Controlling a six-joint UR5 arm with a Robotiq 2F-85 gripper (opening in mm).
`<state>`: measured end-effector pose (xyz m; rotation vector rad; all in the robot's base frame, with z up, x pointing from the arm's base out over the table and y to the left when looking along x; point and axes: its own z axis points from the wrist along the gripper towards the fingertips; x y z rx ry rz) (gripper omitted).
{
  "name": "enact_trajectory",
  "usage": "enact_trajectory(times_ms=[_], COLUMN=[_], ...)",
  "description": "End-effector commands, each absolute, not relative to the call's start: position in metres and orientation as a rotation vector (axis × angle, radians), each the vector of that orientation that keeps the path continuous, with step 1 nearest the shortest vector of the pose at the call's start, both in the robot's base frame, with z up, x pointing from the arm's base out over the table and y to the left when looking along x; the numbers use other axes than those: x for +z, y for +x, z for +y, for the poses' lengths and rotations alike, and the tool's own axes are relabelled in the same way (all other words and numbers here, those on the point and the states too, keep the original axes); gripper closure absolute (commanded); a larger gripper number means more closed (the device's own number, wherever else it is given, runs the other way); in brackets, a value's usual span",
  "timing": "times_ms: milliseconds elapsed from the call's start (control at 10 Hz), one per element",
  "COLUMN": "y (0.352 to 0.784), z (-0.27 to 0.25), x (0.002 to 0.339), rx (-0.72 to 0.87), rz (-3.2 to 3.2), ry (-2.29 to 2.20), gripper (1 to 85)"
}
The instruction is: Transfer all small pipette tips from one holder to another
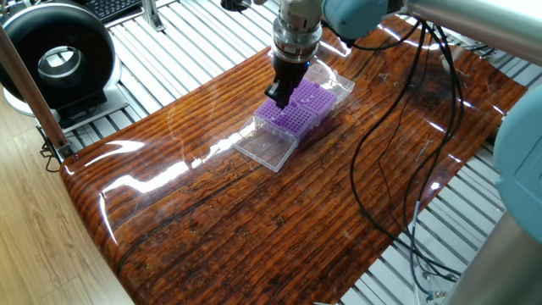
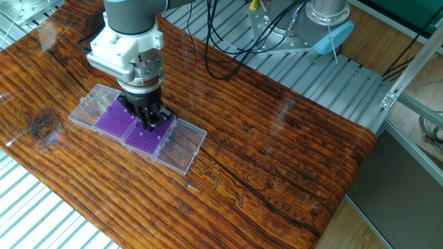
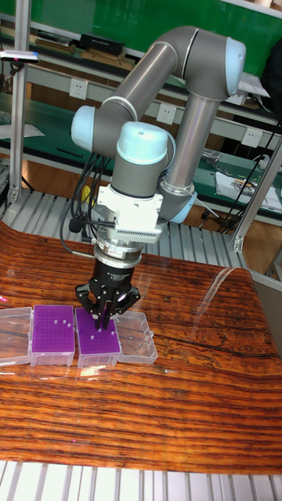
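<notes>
Pipette tips are what this job is about, and they look like tiny pale dots poking out of two purple racks that sit side by side, touching, on the shiny wooden counter (image 1: 212, 220). Each rack has a clear plastic lid lying flat and open on its outer side. In the tall fixed view I can see one rack (image 3: 97, 339) right under the robot, with a few white dots on it, and the other rack (image 3: 53, 334) just beside it, with a couple of dots too. The tips stand straight up, so their long way points up and down, the same way the robot's fingers (image 3: 104, 313) point. The fingers hang right over the middle of the first rack (image 2: 149, 135), away from the line where it meets its twin (image 2: 114, 120). So the next tip lies straight down below the fingers, not off to a side. The fingers come close together at their ends, very near the purple top. They seem nearly pinched, but I cannot tell if they are holding a tip or nothing, because the tips are too small to see there. I think the next move needs a careful straight up or down slide, so no tip gets bent or knocked.
</notes>
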<state>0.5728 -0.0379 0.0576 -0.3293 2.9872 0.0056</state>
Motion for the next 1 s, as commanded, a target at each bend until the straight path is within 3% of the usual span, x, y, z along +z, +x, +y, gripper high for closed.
enact_trajectory(times_ms=[0,900], y=[0.5729,0.5751], z=[-0.0369,-0.0353], x=[0.0566,0.0505], rx=[0.024,0.031], rz=[2.981,2.969], ry=[-0.328,-0.328], gripper=[65.7,65.7])
